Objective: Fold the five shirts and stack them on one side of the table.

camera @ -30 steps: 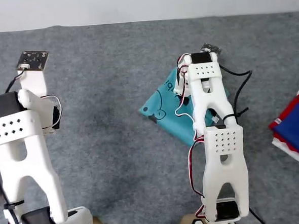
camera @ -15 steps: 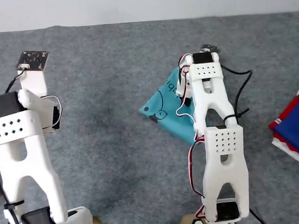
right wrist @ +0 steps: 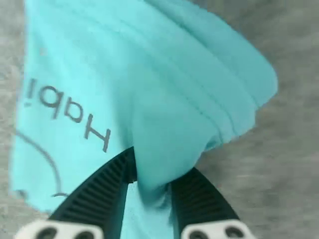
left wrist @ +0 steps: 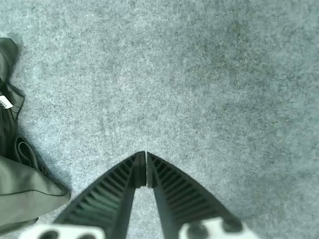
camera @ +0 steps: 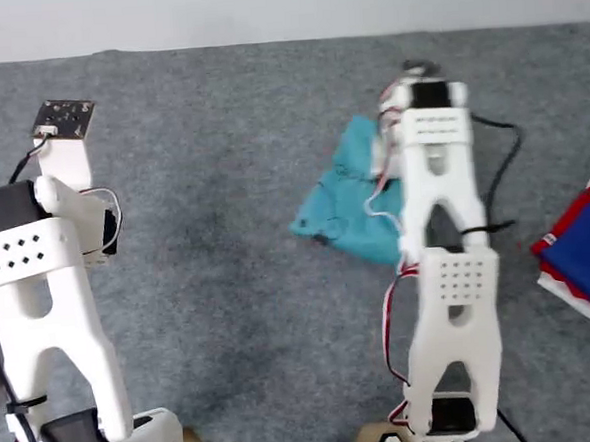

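My right gripper [right wrist: 159,165] has its fingers pinched on a fold of the teal shirt [camera: 346,203], which lies bunched on the grey table [camera: 206,236], partly hidden from above beneath that arm. My left gripper [left wrist: 146,157] is closed tip to tip on nothing, with a dark garment [left wrist: 17,184] cut off nearby. The folded stack [camera: 586,253] is cropped at the right, so I cannot count it.

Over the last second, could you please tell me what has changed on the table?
The right gripper, shut on the teal printed cotton shirt, rose a little, lifting the held fold and bunching it. The left gripper stayed shut over the grey carpeted table; the folded red, blue and white shirt stack did not move.
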